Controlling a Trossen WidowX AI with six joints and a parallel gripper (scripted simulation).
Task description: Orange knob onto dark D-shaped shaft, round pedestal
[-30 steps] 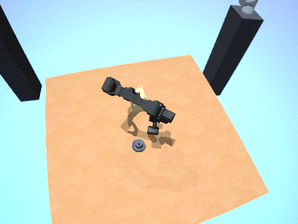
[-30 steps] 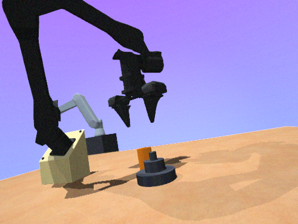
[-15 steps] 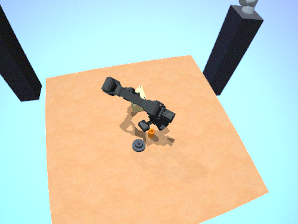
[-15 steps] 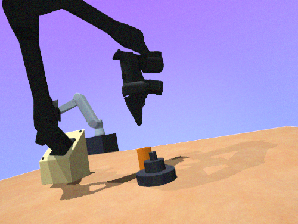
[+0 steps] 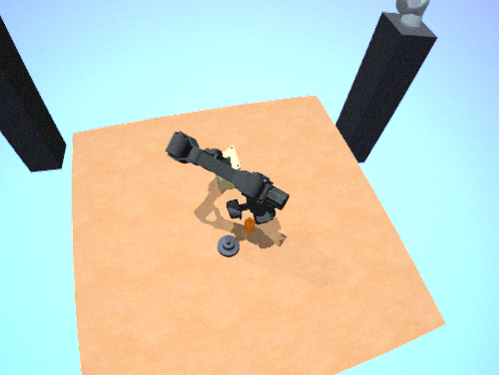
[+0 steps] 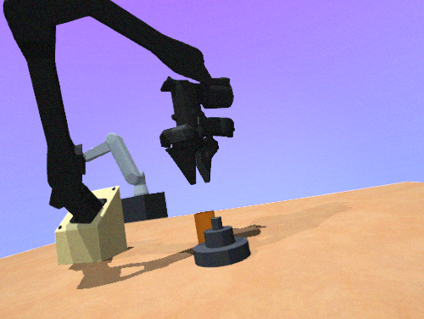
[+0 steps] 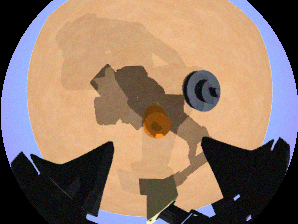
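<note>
Containers: none seen. Count: one orange knob (image 5: 249, 225) (image 6: 203, 226) (image 7: 157, 123), one round pedestal (image 5: 228, 246) (image 6: 221, 254) (image 7: 202, 91) with one shaft (image 5: 229, 242) (image 6: 216, 223), one gripper (image 5: 249, 213) (image 6: 200, 183) (image 7: 160, 144) with two fingers. Top view: knob near frame centre, off the shaft, upper right of the pedestal. Exterior view: knob upright on the tabletop (image 5: 150, 299) (image 6: 339, 263) (image 7: 240, 60), lower centre, partly hidden behind the pedestal; gripper above. Fingers spread wide, nothing between them. Wrist view: pedestal right of centre.
</note>
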